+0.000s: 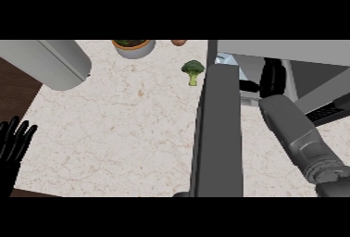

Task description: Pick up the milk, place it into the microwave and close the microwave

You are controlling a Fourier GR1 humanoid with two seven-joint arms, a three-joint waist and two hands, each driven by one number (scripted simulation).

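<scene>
**Right arm inside the open microwave, left hand resting at the counter edge**

The microwave (301, 53) stands at the right side of the counter (123, 129), and its door (219, 134) is swung open, seen edge-on as a long dark slab that runs from the top toward the lower edge of the view. The right forearm (301, 134) goes up beside the door and into the opening. The right hand (271, 78) is inside the cavity, a dark shape; I cannot tell whether its fingers are spread or closed on something. The milk I cannot see clearly: only a small pale blue-white patch shows just behind the top of the door, near this hand, too little to tell its long axis or direction.

The left hand (15, 139) rests at the left edge, fingers straight and spread, pointing up, holding nothing.

On the counter lies 1 broccoli (193, 70), head up, stalk down, just left of the door. At the far edge stands a bowl (134, 47) with something dark green in it, and beside it a small brown thing (178, 42). A big grey cylinder (51, 62) lies at the upper left.
</scene>
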